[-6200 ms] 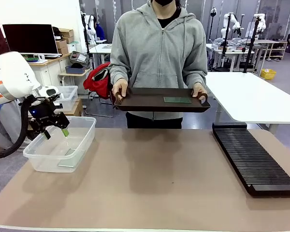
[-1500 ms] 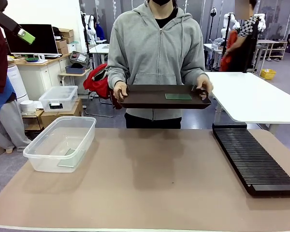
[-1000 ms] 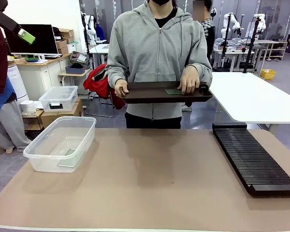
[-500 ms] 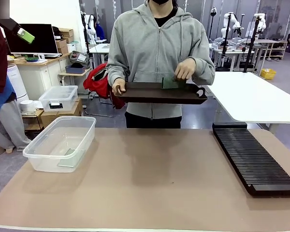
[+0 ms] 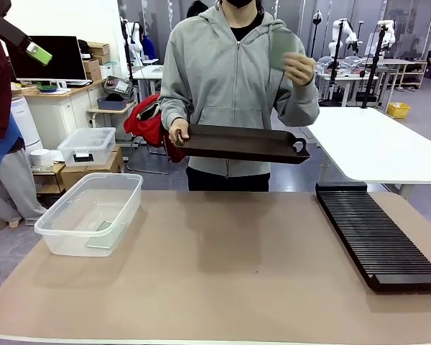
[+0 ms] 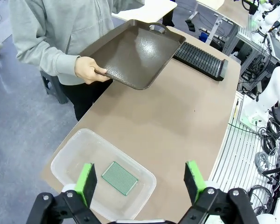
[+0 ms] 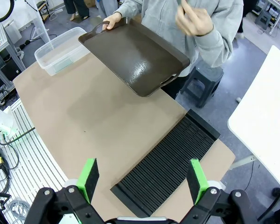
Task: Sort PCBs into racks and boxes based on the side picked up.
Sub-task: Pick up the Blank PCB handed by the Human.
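A person across the table holds one PCB (image 5: 281,47) upright at shoulder height in a raised hand (image 5: 299,68). Their other hand (image 6: 88,70) grips a bare dark brown tray (image 5: 244,142). A second PCB (image 6: 120,178) lies flat in the clear box (image 6: 123,153) at the table's left, also seen as the PCB (image 5: 99,232) in the box (image 5: 63,231). The long black rack (image 5: 377,237) lies at the right. My left gripper (image 6: 140,182) hangs open high above the box; one of its fingers (image 5: 37,52) shows at top left. My right gripper (image 7: 143,179) is open high above the rack (image 7: 170,163).
The tray (image 6: 135,53) tilts over the table's far edge. A smaller lidded box (image 5: 86,146) and a desk with a monitor (image 5: 44,57) stand behind the left side. A white table (image 5: 373,147) is at the back right. The brown tabletop (image 5: 223,273) lies between box and rack.
The person took the PCB off the tray and raised it to shoulder height, leaving the tray in one hand. Before that, my left gripper rose from the box to high up.
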